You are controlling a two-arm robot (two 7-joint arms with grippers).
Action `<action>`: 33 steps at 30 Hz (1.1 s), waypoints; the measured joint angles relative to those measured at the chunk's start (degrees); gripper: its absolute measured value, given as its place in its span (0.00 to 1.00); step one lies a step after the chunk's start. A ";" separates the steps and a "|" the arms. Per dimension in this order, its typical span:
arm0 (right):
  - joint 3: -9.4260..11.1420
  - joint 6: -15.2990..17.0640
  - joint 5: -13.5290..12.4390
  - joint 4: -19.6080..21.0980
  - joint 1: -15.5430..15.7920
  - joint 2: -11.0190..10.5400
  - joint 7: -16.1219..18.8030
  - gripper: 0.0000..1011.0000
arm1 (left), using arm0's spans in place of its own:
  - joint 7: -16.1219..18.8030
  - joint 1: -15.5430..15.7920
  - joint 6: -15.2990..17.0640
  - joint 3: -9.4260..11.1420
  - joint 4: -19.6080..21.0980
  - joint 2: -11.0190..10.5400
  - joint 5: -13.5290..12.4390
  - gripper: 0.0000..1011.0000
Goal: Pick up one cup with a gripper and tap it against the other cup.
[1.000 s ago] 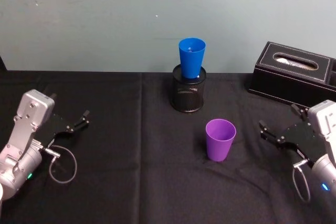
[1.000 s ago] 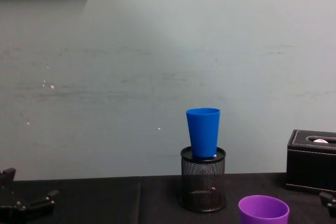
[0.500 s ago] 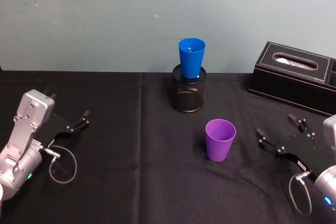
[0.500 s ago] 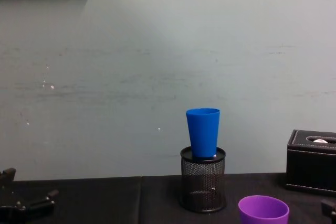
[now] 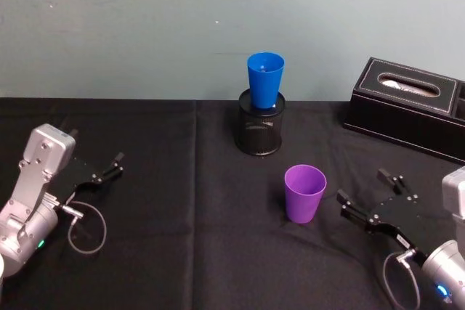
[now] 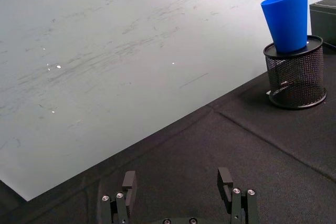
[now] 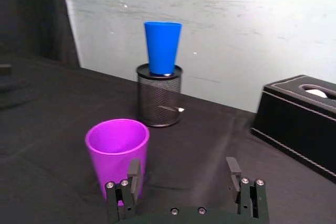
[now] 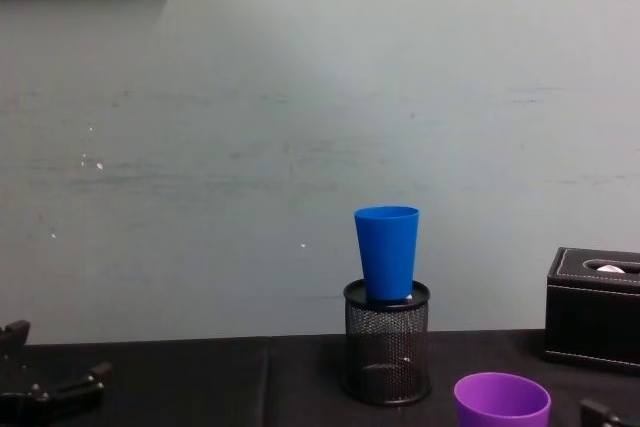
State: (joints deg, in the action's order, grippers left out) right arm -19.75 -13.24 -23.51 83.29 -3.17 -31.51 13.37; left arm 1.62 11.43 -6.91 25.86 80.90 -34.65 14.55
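Black tablecloth: right gripper, jaws apart, is hovering beside the purple tapered plastic tumbler.
One misaligned finger could tip it over; left gripper is idling far left, jaws apart.

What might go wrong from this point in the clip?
The open right end effector sits beside the purple cup, not lined up with it; advancing could knock it over.
The blue cup perches in the mesh pen holder, so a firm tap might topple it.
The left end effector is parked at the left.
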 joint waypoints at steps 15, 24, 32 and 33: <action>0.37 0.79 -0.99 0.14 0.52 2.32 4.44 0.99 | 0.00 0.00 0.00 0.00 0.00 0.00 0.00 1.00; 0.09 0.65 0.53 -1.29 -0.33 3.80 6.47 0.99 | 0.00 0.00 0.00 0.00 0.00 0.00 0.00 1.00; -0.23 0.19 1.65 -3.39 -2.00 5.10 8.90 0.99 | 0.00 0.00 0.00 0.00 0.00 0.00 0.00 1.00; -0.26 0.18 1.78 -3.59 -2.18 5.23 9.11 0.99 | 0.00 0.00 0.00 0.00 0.00 0.00 0.00 1.00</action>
State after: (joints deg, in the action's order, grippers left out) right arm -20.01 -13.06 -21.73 79.70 -5.35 -26.28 22.48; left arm 1.62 11.43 -6.91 25.86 80.90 -34.65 14.55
